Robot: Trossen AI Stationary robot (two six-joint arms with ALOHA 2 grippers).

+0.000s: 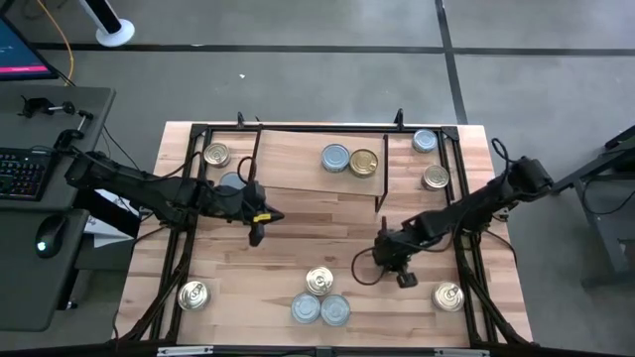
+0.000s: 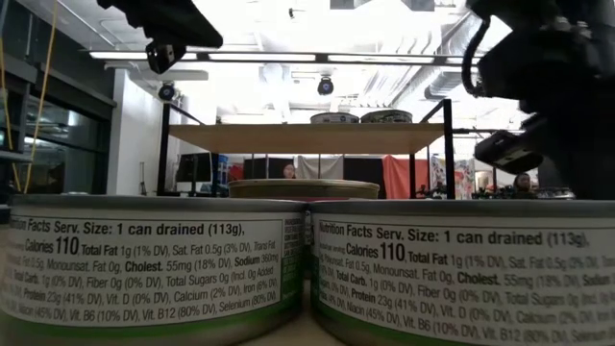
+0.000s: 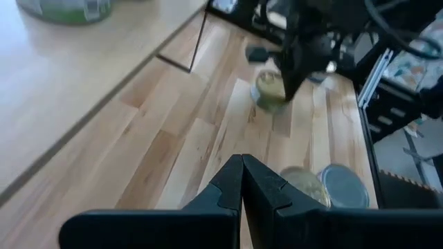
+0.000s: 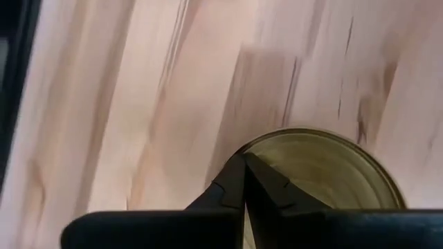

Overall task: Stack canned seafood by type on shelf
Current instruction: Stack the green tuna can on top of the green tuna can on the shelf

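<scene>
The shelf stands at the table's far middle on black wire legs. A pale blue-silver can and a gold can rest side by side on it. Other cans sit on their bases on the tabletop: a gold one near right, and a group of three at the near middle. My right gripper is shut and slants down. In its wrist view the tips stand at the rim of a gold lid. My left gripper hangs shut and holds nothing over the table's left middle.
More cans stand at the far left, by the left arm, at the far right and near left. Black frame rails run along the table's sides. Two labelled cans fill the low view.
</scene>
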